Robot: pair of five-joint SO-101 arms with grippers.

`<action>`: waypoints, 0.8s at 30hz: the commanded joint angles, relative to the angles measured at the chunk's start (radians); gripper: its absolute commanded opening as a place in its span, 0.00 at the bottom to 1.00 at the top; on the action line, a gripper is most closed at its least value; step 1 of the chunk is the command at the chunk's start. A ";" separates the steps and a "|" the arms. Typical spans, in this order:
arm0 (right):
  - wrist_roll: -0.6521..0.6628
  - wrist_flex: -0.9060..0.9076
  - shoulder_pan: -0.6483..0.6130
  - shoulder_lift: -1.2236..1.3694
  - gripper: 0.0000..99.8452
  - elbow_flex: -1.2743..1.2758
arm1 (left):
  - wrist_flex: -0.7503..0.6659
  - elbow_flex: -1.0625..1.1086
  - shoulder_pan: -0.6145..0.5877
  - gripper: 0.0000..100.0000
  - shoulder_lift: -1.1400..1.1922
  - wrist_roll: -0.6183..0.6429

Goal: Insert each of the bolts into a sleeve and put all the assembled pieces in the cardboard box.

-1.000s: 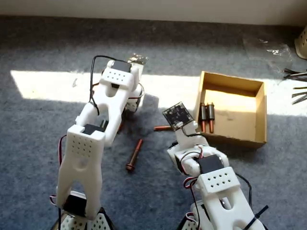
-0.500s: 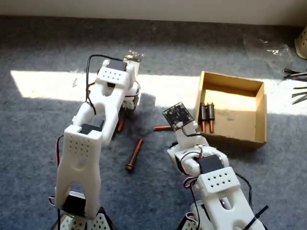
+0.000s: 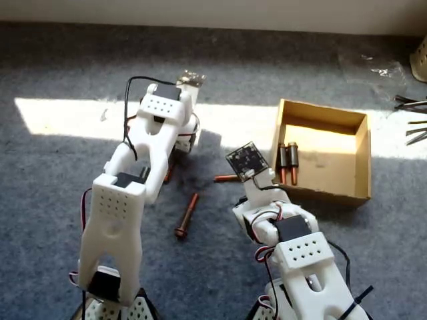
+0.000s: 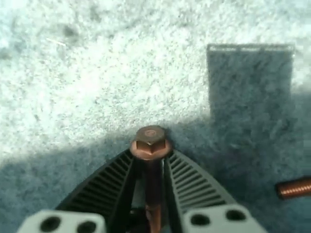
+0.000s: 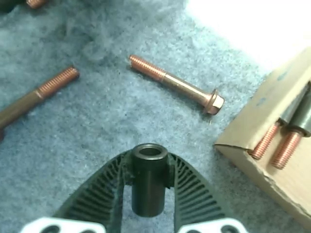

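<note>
My left gripper (image 4: 150, 155) is shut on a copper bolt (image 4: 151, 145), whose hex head points up toward the camera just above the grey carpet. In the high view this arm (image 3: 160, 133) stands left of centre. My right gripper (image 5: 149, 160) is shut on a black sleeve (image 5: 148, 184), open end up, close to the cardboard box (image 3: 360, 160). Two bolt-in-sleeve pieces (image 3: 287, 162) lie in the box's near left corner. One loose bolt (image 3: 186, 215) lies between the arms. Another (image 5: 177, 84) lies just ahead of the sleeve.
The threaded end of a loose bolt (image 4: 294, 188) lies beside my left gripper. A sunlit strip crosses the carpet behind the arms. A clear plastic bag (image 3: 373, 67) and dark tools (image 3: 410, 103) lie at the far right, beyond the box.
The left arm swung a little to the left and back again, ending about where it began. The right arm, the box and the loose bolts have not moved.
</note>
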 commanded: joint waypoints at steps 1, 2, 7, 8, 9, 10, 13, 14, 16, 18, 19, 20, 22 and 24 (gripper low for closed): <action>0.011 -0.031 0.007 -0.008 0.00 -0.008 | -0.058 -0.008 -0.007 0.05 -0.008 -0.002; 0.011 -0.031 0.007 -0.008 0.00 -0.008 | -0.058 -0.008 -0.007 0.05 -0.008 -0.002; 0.012 -0.031 0.007 -0.008 0.00 -0.008 | -0.072 -0.010 -0.007 0.06 -0.010 -0.002; 0.012 -0.031 0.007 -0.008 0.00 -0.008 | -0.071 -0.010 -0.010 0.06 -0.010 0.000; 0.012 -0.031 0.007 -0.008 0.00 -0.008 | -0.068 -0.010 -0.012 0.06 -0.012 0.002; 0.012 -0.031 0.007 -0.008 0.00 -0.008 | -0.066 -0.010 -0.012 0.06 -0.013 0.002; 0.012 -0.031 0.005 -0.008 0.00 -0.008 | -0.064 -0.010 -0.012 0.06 -0.016 0.002; 0.012 -0.031 0.005 -0.008 0.00 -0.008 | -0.064 -0.010 -0.010 0.06 -0.016 0.002; 0.012 -0.031 0.005 -0.008 0.00 -0.008 | -0.064 -0.010 -0.008 0.06 -0.015 0.000; 0.012 -0.031 0.005 -0.008 0.00 -0.008 | -0.064 -0.010 -0.010 0.06 -0.015 0.002; 0.012 -0.031 0.005 -0.008 0.00 -0.008 | -0.064 -0.010 -0.010 0.06 -0.016 0.002; 0.012 -0.031 0.005 -0.008 0.00 -0.008 | -0.064 -0.010 -0.010 0.06 -0.016 0.002; 0.012 -0.031 0.005 -0.008 0.00 -0.008 | -0.064 -0.010 -0.013 0.05 -0.015 -0.003; 0.012 -0.031 0.005 -0.008 0.00 -0.008 | -0.064 -0.010 -0.012 0.05 -0.016 -0.003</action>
